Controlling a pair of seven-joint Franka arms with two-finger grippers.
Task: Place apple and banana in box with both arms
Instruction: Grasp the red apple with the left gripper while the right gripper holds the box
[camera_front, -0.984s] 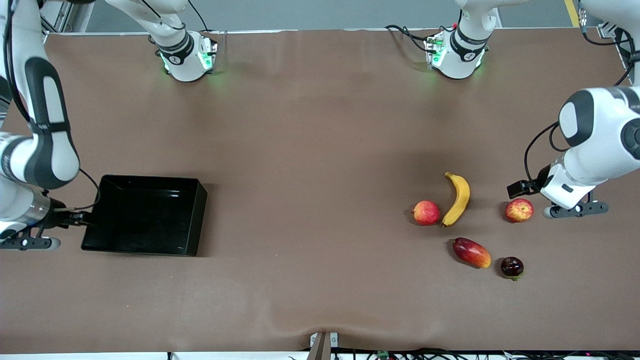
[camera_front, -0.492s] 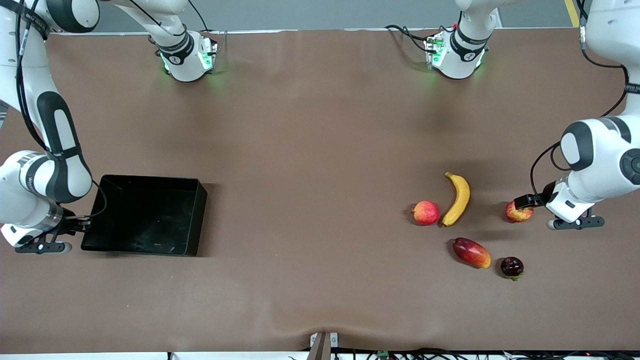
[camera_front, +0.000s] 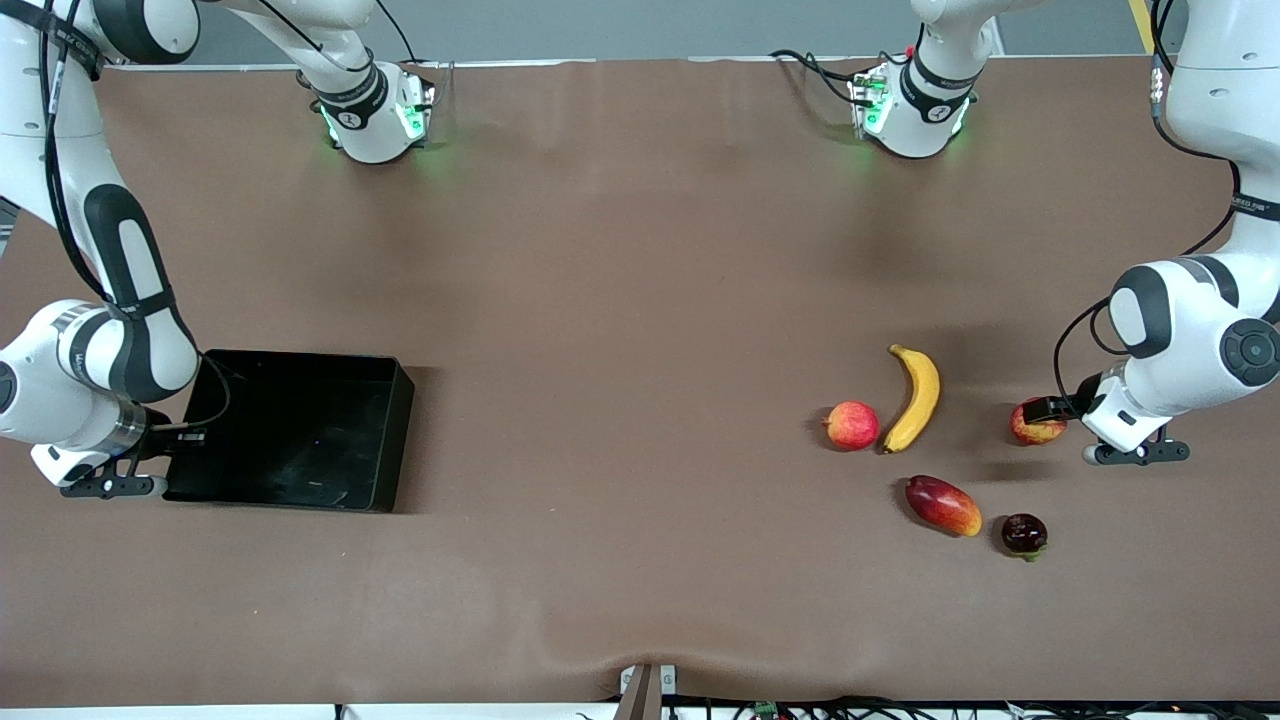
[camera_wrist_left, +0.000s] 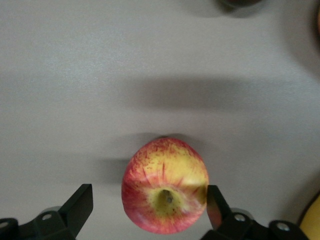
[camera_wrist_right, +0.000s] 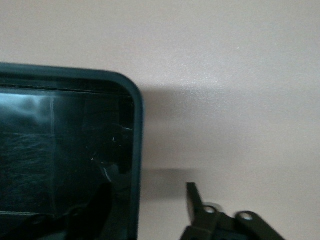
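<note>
The apple (camera_front: 1036, 428) lies on the table at the left arm's end. My left gripper (camera_front: 1058, 420) is down around it and open. In the left wrist view the apple (camera_wrist_left: 165, 185) sits between the fingers (camera_wrist_left: 80, 206), closest to one of them. The banana (camera_front: 915, 398) lies beside the apple, toward the table's middle, and shows in a corner of the left wrist view (camera_wrist_left: 312, 223). The black box (camera_front: 290, 430) stands at the right arm's end. My right gripper (camera_front: 168, 440) is open astride its end wall (camera_wrist_right: 134, 165), one finger (camera_wrist_right: 195, 200) outside.
A pinker-red round fruit (camera_front: 852, 425) lies beside the banana. A red-orange mango (camera_front: 943, 505) and a small dark fruit (camera_front: 1024, 533) lie nearer the front camera. The brown cloth has a ripple at its front edge (camera_front: 600, 655).
Both arms have come down. The left gripper moved onto the apple and now brackets it. The right gripper moved in over the box's end wall.
</note>
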